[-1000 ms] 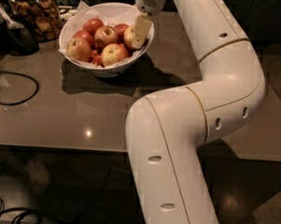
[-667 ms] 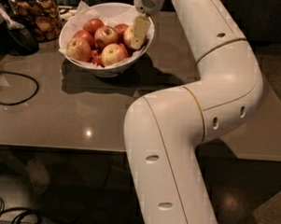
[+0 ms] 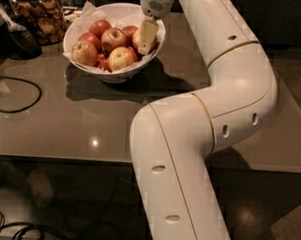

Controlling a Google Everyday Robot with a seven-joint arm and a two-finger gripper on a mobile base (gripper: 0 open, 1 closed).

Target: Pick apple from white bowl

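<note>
The white bowl (image 3: 87,19), lined with crumpled white paper, stands at the back left of the brown table. It holds several apples, red and yellow-red. My gripper (image 3: 146,37) reaches down from above into the right side of the bowl. It sits against a pale yellow-orange, red-blushed apple (image 3: 135,40) that it partly hides. Another yellow-red apple (image 3: 121,58) lies at the front of the bowl and one more (image 3: 85,52) at the left. My white arm (image 3: 232,85) bends across the right half of the view.
A glass jar of brown snacks (image 3: 37,14) stands left of the bowl, with a dark object (image 3: 19,38) in front of it. A black cable (image 3: 21,96) loops on the table's left. The table's front edge (image 3: 63,158) runs across the middle.
The gripper has edged slightly left and deeper among the apples at the bowl's right side. The arm's elbow has shifted a little left. The bowl has not moved.
</note>
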